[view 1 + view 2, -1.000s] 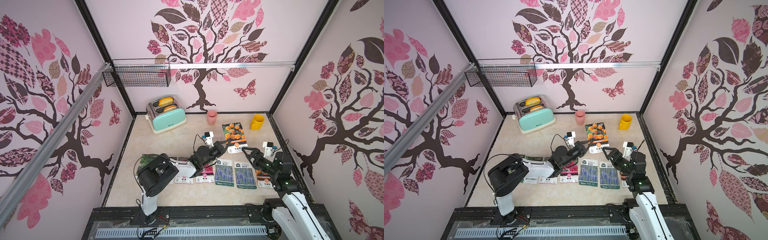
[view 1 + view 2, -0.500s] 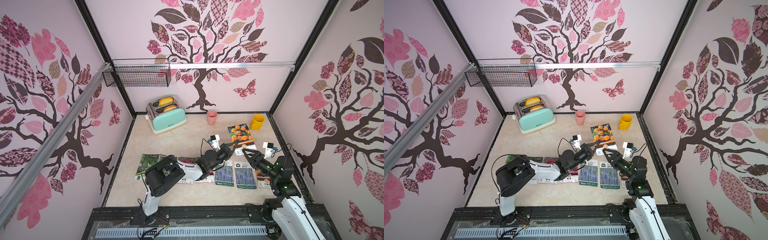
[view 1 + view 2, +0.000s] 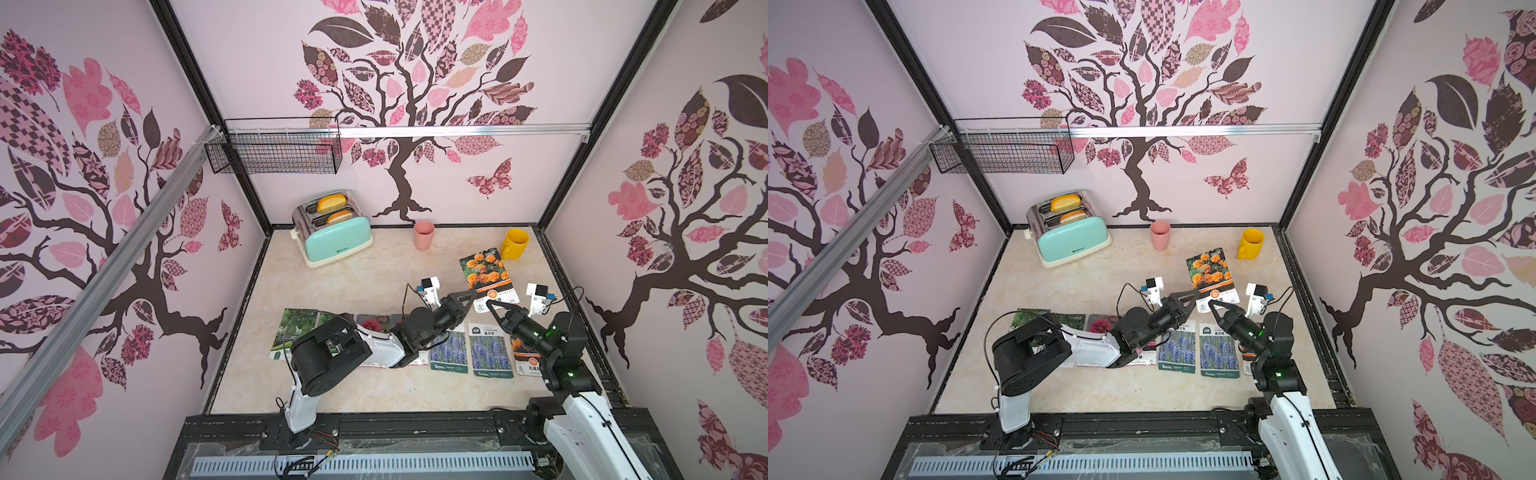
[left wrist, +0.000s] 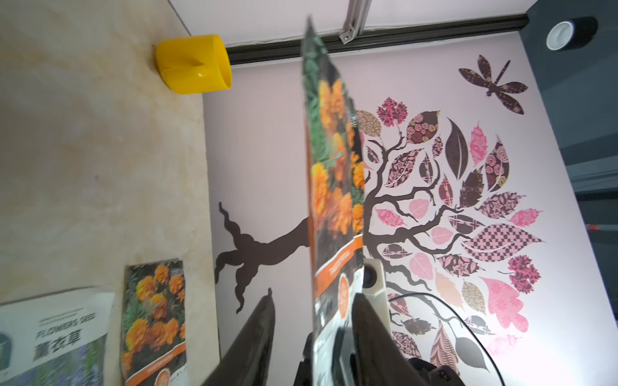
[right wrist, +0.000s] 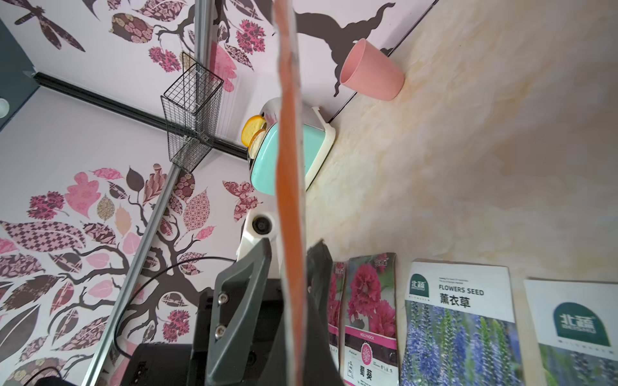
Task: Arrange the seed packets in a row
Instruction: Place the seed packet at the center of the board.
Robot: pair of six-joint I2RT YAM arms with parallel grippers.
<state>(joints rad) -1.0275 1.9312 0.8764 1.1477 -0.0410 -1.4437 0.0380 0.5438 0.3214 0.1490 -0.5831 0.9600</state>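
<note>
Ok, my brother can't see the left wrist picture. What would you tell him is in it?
An orange marigold seed packet, seen nearly edge-on, sits between the open fingers of the left gripper. On the table lie a second marigold packet and a lavender packet, with a yellow mug by the wall.

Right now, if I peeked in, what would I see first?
The orange marigold packet, held up in the air near the yellow mug, pinched by the right gripper with the left gripper open around it. Then the row of seed packets lying along the front, and the mint toaster with toast at the back.
</note>
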